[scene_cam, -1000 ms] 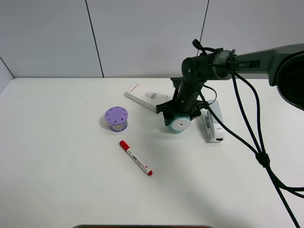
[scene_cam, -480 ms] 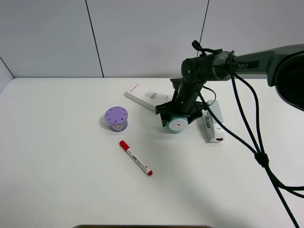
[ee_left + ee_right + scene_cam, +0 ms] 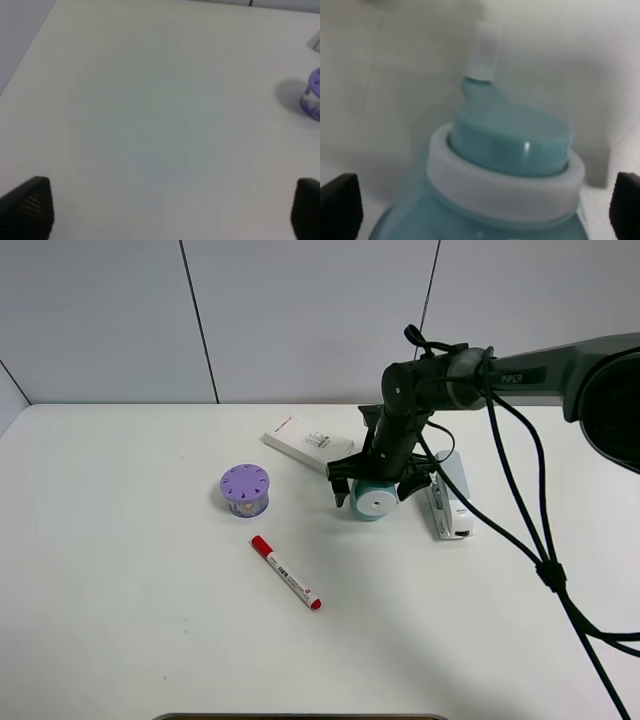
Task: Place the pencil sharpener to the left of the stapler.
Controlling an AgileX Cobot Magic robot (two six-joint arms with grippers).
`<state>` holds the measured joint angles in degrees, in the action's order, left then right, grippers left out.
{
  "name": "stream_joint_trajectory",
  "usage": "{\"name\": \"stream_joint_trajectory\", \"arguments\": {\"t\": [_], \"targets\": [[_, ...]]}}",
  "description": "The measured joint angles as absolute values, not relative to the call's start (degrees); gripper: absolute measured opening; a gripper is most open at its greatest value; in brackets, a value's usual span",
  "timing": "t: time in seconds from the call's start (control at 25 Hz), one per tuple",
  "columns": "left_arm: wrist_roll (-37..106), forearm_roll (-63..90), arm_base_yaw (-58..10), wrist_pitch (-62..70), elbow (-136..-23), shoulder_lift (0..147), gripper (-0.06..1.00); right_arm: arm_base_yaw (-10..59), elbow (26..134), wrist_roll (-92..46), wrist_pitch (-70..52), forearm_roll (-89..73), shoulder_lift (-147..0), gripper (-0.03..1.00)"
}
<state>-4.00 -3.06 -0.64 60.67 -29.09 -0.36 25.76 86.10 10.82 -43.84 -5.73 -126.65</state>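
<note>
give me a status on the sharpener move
Left gripper open, clear of the work. Right gripper open, straddling the pencil sharpener. Sharpener down on the table, left of the stapler. Nothing between them.

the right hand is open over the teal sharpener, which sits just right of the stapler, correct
Not quite: the pencil sharpener sits just left of the stapler, not right of it, as the exterior high view shows. The right hand is indeed open over it.
</note>
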Motion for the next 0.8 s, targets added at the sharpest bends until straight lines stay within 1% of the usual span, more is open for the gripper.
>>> {"name": "stream_joint_trajectory", "arguments": {"t": [0.2, 0.44, 0.8], "targets": [[-4.0, -3.1, -0.6, 60.7, -29.1, -0.4, 0.95, 25.8, 86.4, 10.8, -44.1, -5.7, -126.6, 0.99], [-4.0, -3.1, -0.6, 60.7, -29.1, -0.4, 0.95, 25.8, 89.5, 11.4, -46.8, -5.7, -126.3, 0.99], [-4.0, -3.1, -0.6, 60.7, -29.1, -0.4, 0.95, 25.8, 91.0, 13.4, -50.4, -4.6, -121.7, 0.99]]}}
